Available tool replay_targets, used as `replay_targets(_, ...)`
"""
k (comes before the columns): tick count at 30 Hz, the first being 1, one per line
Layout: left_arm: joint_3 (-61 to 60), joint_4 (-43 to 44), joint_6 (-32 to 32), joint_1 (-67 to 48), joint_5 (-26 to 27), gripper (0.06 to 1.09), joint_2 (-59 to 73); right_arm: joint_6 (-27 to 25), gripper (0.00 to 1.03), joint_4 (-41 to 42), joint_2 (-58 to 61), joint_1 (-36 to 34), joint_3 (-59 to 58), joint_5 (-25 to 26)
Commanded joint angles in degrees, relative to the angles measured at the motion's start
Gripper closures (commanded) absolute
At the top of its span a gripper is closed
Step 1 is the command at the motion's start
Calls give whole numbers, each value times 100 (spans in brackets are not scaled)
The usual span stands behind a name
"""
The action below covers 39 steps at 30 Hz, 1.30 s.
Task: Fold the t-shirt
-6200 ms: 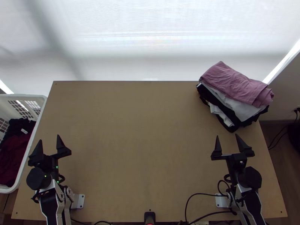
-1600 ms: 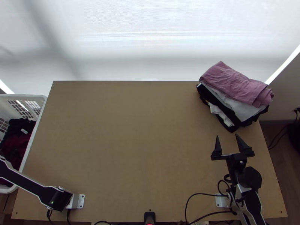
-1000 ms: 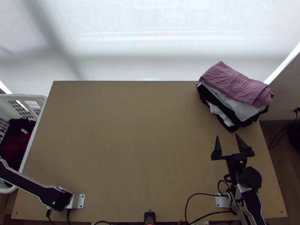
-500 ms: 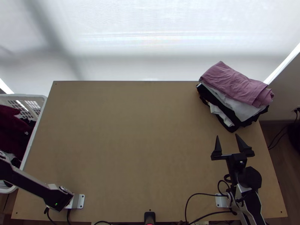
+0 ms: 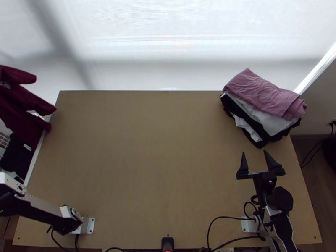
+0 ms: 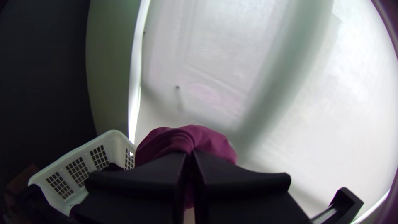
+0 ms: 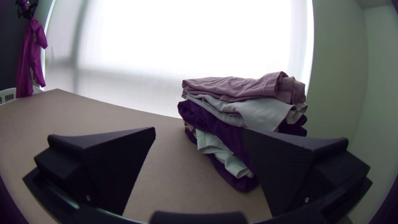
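Note:
A dark red garment (image 5: 19, 101) hangs bunched in the top view's left, over the basket and the table's far left corner, sleeves dangling. In the left wrist view, my left gripper (image 6: 190, 153) is shut on a gathered part of this garment (image 6: 207, 139). The right wrist view has the garment (image 7: 31, 58) hanging long below the left gripper (image 7: 27, 8). My right gripper (image 5: 255, 152) stands open over the table's right side, nothing between its fingers, near the folded stack. In its wrist view, the right gripper (image 7: 199, 130) has its fingers wide apart.
A white basket (image 6: 68, 166) with dark cloth (image 5: 19, 153) inside stands at the table's left side. Folded clothes, pink (image 5: 264, 94) on top, are stacked at the far right corner. Bare tabletop (image 5: 147, 159) lies between the arms; cables (image 5: 222, 218) run near the right base.
My left arm swung from over the table to the basket side. The red garment rose out of the basket and moved toward the far left. The right arm kept still.

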Motion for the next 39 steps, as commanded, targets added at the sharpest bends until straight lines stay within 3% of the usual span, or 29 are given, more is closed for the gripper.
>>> replay_targets(1,-178,160,-230,-507,41,105,-454,91,4,-75,-45,22,-58,-9)
replay_targets(5,-336,160,-265,-1359,-82,105,-674,91,4,-75,-45,22,-58,-9)
replay_targets(17,-1065,670,-273,-3987,-1154,105,-1061,91,4,-75,-45,22,-49,-9)
replay_targets(28,-3254,1725,-133,-6624,-1945,105,-1526,91,4,-75,-45,22,-58,-9)
replay_targets(39,-4889,1944,-449,-8768,-2042,105,-2036,91,4,-75,-45,22,-58,-9)
